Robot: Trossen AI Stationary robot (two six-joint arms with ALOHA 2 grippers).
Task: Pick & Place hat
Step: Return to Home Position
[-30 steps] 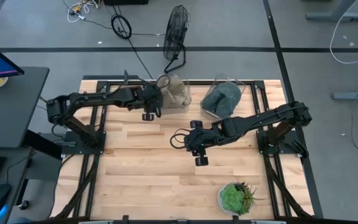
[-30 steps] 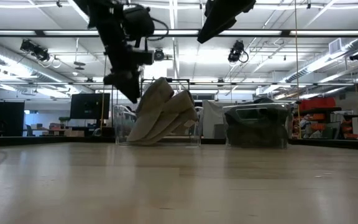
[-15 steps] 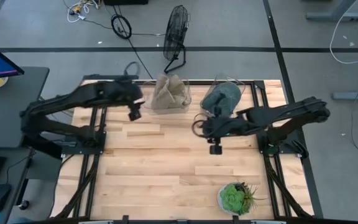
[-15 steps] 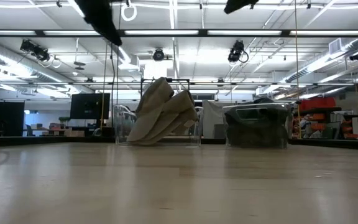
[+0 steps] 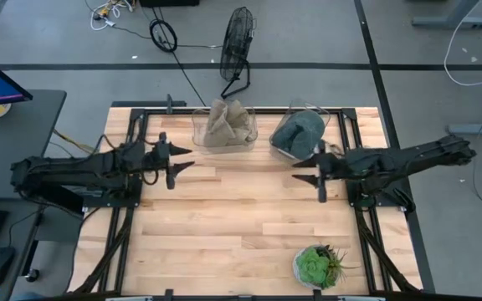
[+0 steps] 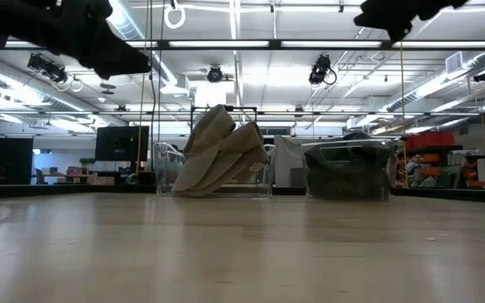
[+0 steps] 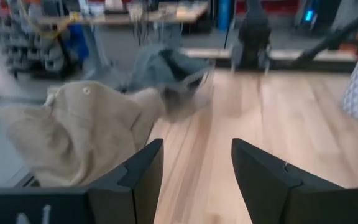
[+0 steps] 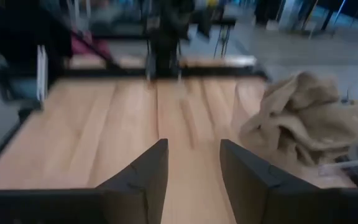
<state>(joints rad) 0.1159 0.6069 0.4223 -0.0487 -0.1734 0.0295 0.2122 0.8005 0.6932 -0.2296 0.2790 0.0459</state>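
Note:
A tan hat (image 5: 225, 125) lies crumpled in a clear bin at the table's far edge; its peak sticks up above the bin wall in the low view (image 6: 220, 151). A dark grey-green hat (image 5: 299, 131) fills a second clear bin to its right. My left gripper (image 5: 176, 160) hovers open over the table's left part, pointing right, with the tan hat (image 7: 79, 130) ahead of it. My right gripper (image 5: 308, 170) hovers open over the right part, pointing left, just near of the dark hat's bin. The tan hat (image 8: 303, 124) shows in the right wrist view.
A potted green plant (image 5: 317, 265) stands by the table's near right corner. The two clear bins (image 6: 348, 168) sit side by side along the far edge. Bare wooden tabletop (image 5: 233, 209) spreads between and in front of the grippers. A fan (image 5: 237, 42) stands on the floor beyond.
Both arms have drawn back from the table's middle. The left gripper moved from beside the tan hat's bin toward the left edge and slightly nearer. The right gripper swung from the centre toward the right edge. Both rose and now lie level, pointing at each other. The hats stayed put.

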